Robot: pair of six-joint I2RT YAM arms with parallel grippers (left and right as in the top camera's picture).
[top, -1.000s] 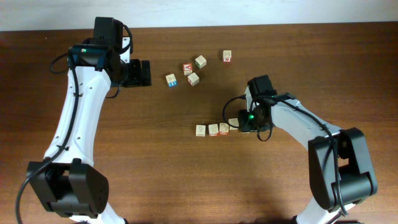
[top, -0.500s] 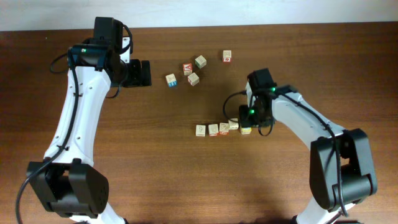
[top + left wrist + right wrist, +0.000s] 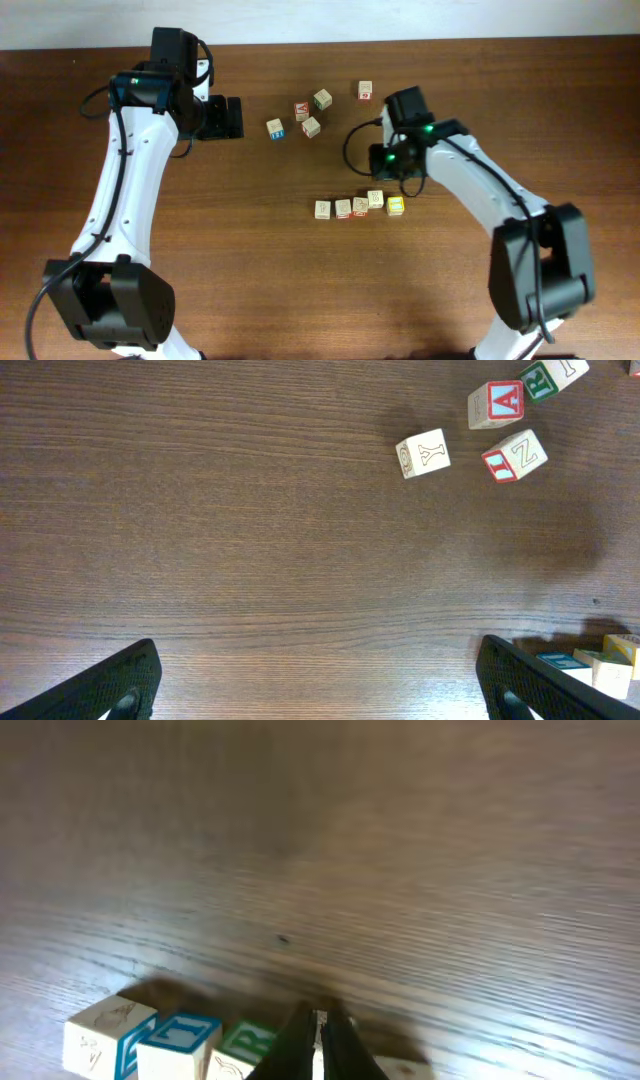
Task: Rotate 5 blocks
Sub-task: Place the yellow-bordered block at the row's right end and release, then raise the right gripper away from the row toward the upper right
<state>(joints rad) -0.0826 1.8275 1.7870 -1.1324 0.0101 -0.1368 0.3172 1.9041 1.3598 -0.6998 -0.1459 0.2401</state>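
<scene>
Several small pale blocks lie in a short row at mid-table, ending on the right with a yellow-green block. My right gripper hovers just behind the row's right end, shut, with nothing in it. The blurred right wrist view shows its shut fingertips above the row, beside a block with a green R and one with blue print. My left gripper stands open at the far left over bare wood, its fingers wide apart.
A loose group of cubes lies at the back: one with blue print, a red-faced one, two pale ones and a lone cube. The left wrist view shows that group, among it a Y cube.
My right gripper has lifted off the row's right end, pulled back toward the far side and shut. The yellow-green block now lies uncovered. The left arm has not moved.
</scene>
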